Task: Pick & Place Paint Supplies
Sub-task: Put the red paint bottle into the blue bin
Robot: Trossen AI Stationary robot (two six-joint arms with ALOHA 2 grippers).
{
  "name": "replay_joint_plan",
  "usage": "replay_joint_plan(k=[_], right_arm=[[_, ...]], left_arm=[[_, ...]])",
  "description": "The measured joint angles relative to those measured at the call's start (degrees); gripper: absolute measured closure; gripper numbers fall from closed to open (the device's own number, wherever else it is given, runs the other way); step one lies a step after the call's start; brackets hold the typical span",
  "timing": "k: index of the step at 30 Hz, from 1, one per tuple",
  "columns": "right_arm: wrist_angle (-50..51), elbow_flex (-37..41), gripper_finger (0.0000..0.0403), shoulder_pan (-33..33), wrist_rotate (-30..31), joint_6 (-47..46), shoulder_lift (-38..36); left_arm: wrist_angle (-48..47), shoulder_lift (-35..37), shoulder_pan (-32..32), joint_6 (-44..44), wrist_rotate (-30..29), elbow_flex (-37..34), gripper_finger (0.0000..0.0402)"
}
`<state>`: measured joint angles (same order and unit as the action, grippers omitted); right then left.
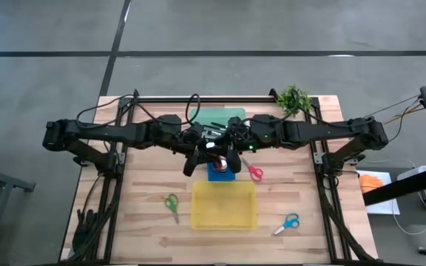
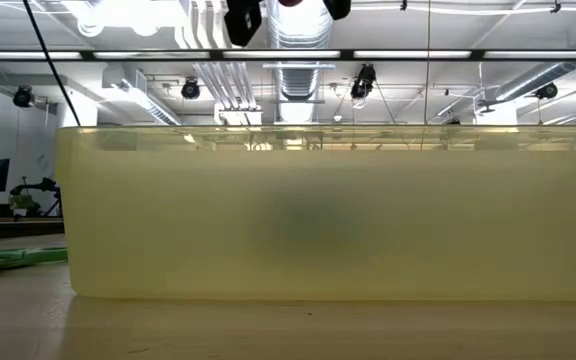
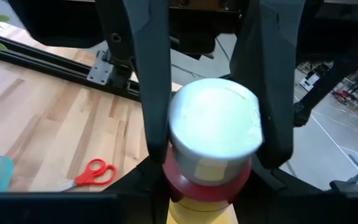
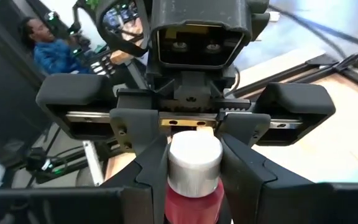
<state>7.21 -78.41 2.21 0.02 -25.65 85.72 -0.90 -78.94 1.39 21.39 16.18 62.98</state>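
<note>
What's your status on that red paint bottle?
Left gripper and right gripper both shut on small white-capped red paint bottle, mid-air above blue plastic tray. Handover point. Red-handled scissors beside tray; nothing blocking.

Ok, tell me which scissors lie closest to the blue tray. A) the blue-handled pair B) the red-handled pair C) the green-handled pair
B: the red-handled scissors lie right beside the blue tray, while the green-handled scissors and the blue-handled scissors lie farther off, either side of the yellow tray.
</note>
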Motion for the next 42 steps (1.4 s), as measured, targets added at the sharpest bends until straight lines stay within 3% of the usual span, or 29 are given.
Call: replay_joint_plan(k=[3, 8, 12, 17, 21, 26, 30, 42], right_arm=[[3.06, -0.71, 0.0281, -0.08, -2.74, 0.02, -0.20], [13.69, -4.14, 0.0171, 0.12, -9.98, 5.20, -0.84], [19.02, -6.82, 0.0136, 0.14, -12.80, 11.66, -0.58], [19.95, -9.95, 0.0159, -0.24, -17.69, 15.82, -0.71], [20.07, -12.00, 0.0195, -0.45, -18.33, 17.11, 0.42], [19.88, -13.32, 0.0231, -0.38, -18.54, 17.03, 2.47], [19.99, -13.53, 0.0249, -0.40, -19.41, 15.28, 3.40], [16.07, -14.03, 0.0255, -0.93, -24.81, 12.73, 6.06]], left_arm=[[-0.20, -0.19, 0.03, -0.05, 2.97, 0.00, 0.0270], [-1.60, 0.03, 0.15, -0.11, 18.61, 0.02, 0.0270], [-2.60, -0.06, 0.49, 1.46, 26.26, -0.09, 0.0270], [-1.37, -0.40, 1.11, 4.40, 33.01, -0.09, 0.0270], [-0.34, -1.72, 1.44, 6.20, 34.29, 0.07, 0.0270], [2.41, -2.77, 1.42, 6.55, 33.63, 0.09, 0.0270], [2.41, -2.77, 1.67, 5.71, 28.11, 0.09, 0.0270], [2.98, -2.77, 1.60, 5.50, 29.90, 0.11, 0.0270]])
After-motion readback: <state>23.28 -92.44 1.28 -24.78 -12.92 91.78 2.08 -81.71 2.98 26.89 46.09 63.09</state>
